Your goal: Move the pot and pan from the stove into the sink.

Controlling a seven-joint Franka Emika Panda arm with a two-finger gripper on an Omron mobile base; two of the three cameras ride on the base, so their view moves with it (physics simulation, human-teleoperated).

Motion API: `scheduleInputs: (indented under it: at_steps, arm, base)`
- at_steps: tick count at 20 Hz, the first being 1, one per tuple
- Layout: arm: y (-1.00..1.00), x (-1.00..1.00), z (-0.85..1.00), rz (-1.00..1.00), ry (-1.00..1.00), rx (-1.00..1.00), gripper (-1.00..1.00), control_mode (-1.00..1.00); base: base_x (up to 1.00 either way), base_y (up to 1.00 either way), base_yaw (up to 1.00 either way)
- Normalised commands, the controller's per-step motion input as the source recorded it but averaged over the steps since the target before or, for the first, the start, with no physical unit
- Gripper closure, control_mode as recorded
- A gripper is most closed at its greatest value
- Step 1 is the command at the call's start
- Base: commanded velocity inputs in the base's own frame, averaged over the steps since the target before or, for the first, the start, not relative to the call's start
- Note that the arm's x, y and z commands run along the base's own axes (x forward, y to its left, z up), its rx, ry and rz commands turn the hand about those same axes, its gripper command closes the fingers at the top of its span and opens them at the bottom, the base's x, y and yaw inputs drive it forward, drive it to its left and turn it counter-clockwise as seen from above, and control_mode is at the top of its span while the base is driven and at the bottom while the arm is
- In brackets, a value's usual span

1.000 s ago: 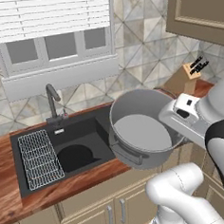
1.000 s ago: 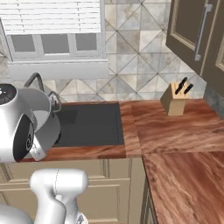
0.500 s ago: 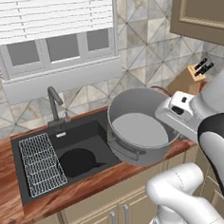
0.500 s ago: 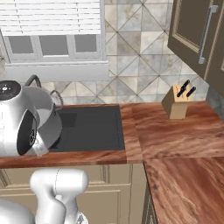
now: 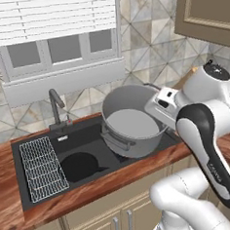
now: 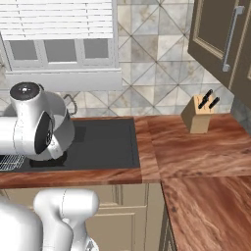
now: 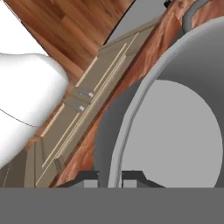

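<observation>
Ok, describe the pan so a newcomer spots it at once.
Find the black sink set in the wooden counter under the window. The pan lies flat in its basin, just right of the wire rack. It is round, black and shallow, unlike the deep grey pot held above the sink's right side by the gripper.

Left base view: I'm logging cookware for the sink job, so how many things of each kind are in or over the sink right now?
Pots: 1, the grey pot, held tilted over the sink.
Pans: 1, the black pan, lying in the basin.
Wire racks: 1, the wire rack, at the sink's left.
Total: 3
</observation>
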Motion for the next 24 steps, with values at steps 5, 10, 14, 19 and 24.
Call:
scheduleInputs:
  at_steps: [5, 10, 14, 19, 24]
  arm:
    - [0.15, 0.48, -0.06, -0.01, 0.00, 0.00, 1.00, -1.00]
    - [0.30, 0.48, -0.10, 0.00, 0.00, 0.01, 1.00, -1.00]
    - [0.36, 0.52, -0.20, 0.00, 0.00, 0.04, 1.00, -1.00]
    - [0.29, 0.52, -0.27, 0.01, 0.01, 0.04, 1.00, -1.00]
    - [0.14, 0.34, -0.17, 0.02, 0.01, 0.04, 1.00, -1.00]
  base:
    - [0.00, 0.00, 0.00]
    - [0.00, 0.00, 0.00]
    - [0.00, 0.00, 0.00]
    - [0.00, 0.00, 0.00]
    - [0.00, 0.00, 0.00]
